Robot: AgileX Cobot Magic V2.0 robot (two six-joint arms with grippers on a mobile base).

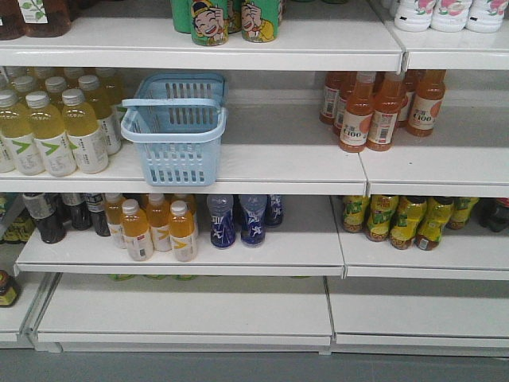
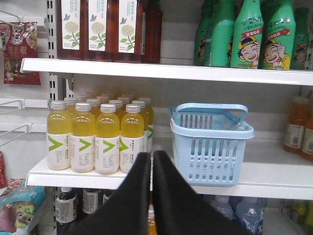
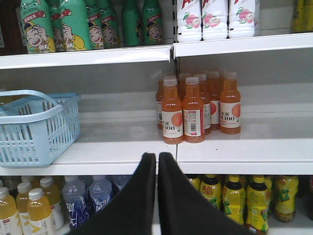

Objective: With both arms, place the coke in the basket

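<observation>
Left wrist view shows the jaws of the left gripper (image 2: 152, 155) pressed together on nothing; the right gripper (image 3: 157, 156) matches it (both idle, I judge, with nothing to carry). Beyond, the basket (image 2: 210, 159) stands upright on the middle shelf (image 2: 276, 171), mouth open to receive. The coke seems to be one of the dark bottles on the shelf below.

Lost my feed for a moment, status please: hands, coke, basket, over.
Left hand shut, empty; right hand shut, empty. Coke seemingly among the dark bottles on the shelf below the basket's. Basket on middle shelf, handle arched over its opening.
</observation>
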